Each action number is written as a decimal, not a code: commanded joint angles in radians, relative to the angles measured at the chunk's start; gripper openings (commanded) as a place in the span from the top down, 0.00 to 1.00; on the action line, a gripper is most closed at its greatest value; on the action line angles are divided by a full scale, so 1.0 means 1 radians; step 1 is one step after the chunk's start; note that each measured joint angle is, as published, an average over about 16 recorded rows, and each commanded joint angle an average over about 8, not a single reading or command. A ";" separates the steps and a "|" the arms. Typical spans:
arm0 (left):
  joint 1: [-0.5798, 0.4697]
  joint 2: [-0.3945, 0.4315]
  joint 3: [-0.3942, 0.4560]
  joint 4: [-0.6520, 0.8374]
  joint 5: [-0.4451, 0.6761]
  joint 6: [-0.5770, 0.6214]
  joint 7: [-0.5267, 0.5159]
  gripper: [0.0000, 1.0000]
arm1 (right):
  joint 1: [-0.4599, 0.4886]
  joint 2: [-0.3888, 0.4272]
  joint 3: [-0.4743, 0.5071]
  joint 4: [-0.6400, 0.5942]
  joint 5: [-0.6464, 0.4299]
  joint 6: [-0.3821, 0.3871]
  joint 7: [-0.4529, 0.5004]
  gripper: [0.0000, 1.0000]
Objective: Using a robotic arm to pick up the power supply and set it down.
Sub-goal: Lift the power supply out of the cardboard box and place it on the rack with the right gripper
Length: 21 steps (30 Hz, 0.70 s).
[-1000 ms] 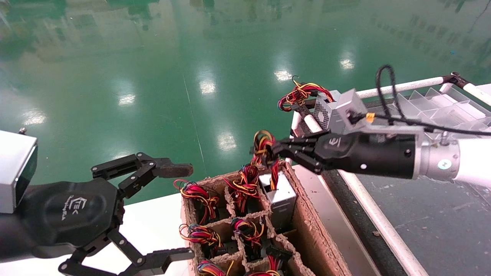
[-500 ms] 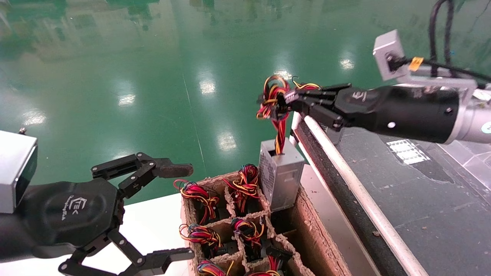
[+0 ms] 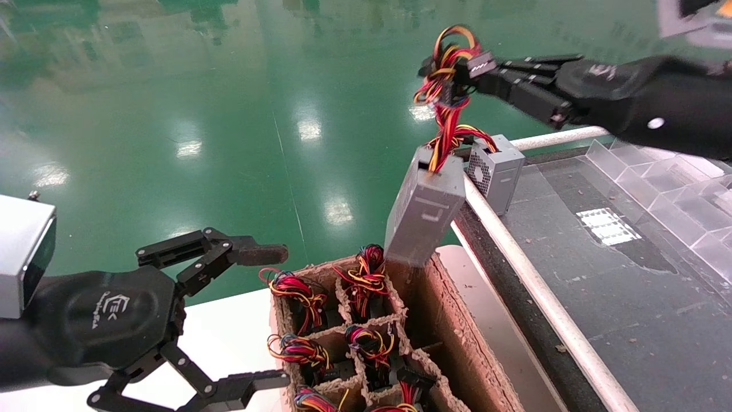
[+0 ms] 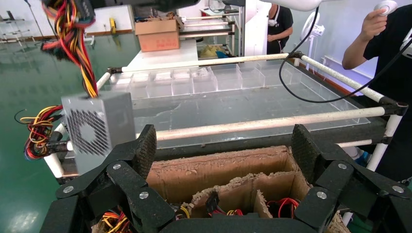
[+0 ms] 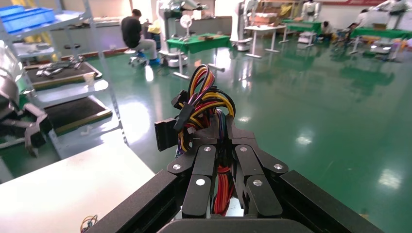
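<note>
Head view: right gripper (image 3: 466, 71) high, upper right, fingers closed tight on the wire bundle (image 3: 446, 86) (red/yellow/black). Power supply (image 3: 424, 213) hangs from those wires, tilted, in the air; its lower end is just above the far-right corner of the cardboard box (image 3: 457, 337), right by the white rail (image 3: 532, 286) of the dark table (image 3: 629, 297). Stamped slot shows on its facing side. No finger contact w/ the metal case, grip is on wires only. A second grey unit (image 3: 496, 171), vent face showing, sits on the table corner just behind the hanging one, own wires on top. Box cells hold more wire-topped units (image 3: 366, 274). Clear plastic dividers (image 3: 657, 183) at the far right of the table. Left gripper (image 3: 269, 312) low at left, over white surface (image 3: 229, 337), fingers spread wide, nothing in them. Green glossy floor (image 3: 229, 114) beyond.

Left wrist view: left gripper's two fingers (image 4: 141, 155) wide apart, empty. Power supply (image 4: 99, 128) seen fan-grille side on, hanging by its wires (image 4: 73, 34) above the box edge (image 4: 218, 170). Rail + table behind; people stand farther off.

Right wrist view: right gripper (image 5: 221, 145) fingers pressed together around the wire bundle (image 5: 206, 104), black connector (image 5: 165, 134) sticking out beside. Supply's case only just visible here, between the fingers.
</note>
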 commanded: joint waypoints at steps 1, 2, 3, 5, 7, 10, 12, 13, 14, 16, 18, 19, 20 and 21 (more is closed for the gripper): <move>0.000 0.000 0.000 0.000 0.000 0.000 0.000 0.00 | 0.009 0.014 0.001 0.000 0.012 0.001 0.006 1.00; 0.000 0.000 0.000 0.000 0.000 0.000 0.000 0.00 | 0.012 0.022 0.000 -0.003 0.015 0.001 0.007 1.00; 0.000 0.000 0.000 0.000 0.000 0.000 0.000 0.00 | 0.014 0.030 0.000 -0.007 0.019 0.001 0.006 1.00; 0.000 0.000 0.000 0.000 0.000 0.000 0.000 0.00 | 0.017 0.046 -0.002 -0.015 0.024 0.002 0.003 1.00; 0.000 0.000 0.000 0.000 0.000 0.000 0.000 0.00 | 0.019 0.063 -0.004 -0.026 0.027 0.003 -0.003 1.00; 0.000 0.000 0.000 0.000 0.000 0.000 0.000 0.00 | 0.020 0.089 -0.008 -0.047 0.028 0.005 -0.015 1.00; 0.000 0.000 0.001 0.000 0.000 0.000 0.000 0.00 | 0.020 0.107 -0.011 -0.065 0.026 0.008 -0.026 1.00; 0.000 0.000 0.001 0.000 0.000 0.000 0.000 0.00 | 0.020 0.115 -0.013 -0.075 0.025 0.010 -0.032 1.00; 0.000 0.000 0.001 0.000 0.000 0.000 0.000 0.00 | 0.020 0.124 -0.014 -0.086 0.024 0.011 -0.037 1.00; 0.000 0.000 0.001 0.000 -0.001 0.000 0.000 0.00 | 0.021 0.140 -0.016 -0.108 0.021 0.014 -0.049 1.00; 0.000 0.000 0.001 0.000 -0.001 0.000 0.000 0.00 | 0.021 0.157 -0.019 -0.131 0.018 0.018 -0.062 1.00; 0.000 0.000 0.001 0.000 -0.001 0.000 0.000 0.00 | 0.022 0.164 -0.020 -0.143 0.016 0.020 -0.069 1.00; 0.000 0.000 0.001 0.000 -0.001 0.000 0.000 0.00 | 0.022 0.171 -0.021 -0.154 0.015 0.022 -0.075 1.00; 0.000 0.000 0.001 0.000 -0.001 0.000 0.000 0.00 | 0.023 0.178 -0.022 -0.166 0.013 0.025 -0.082 1.00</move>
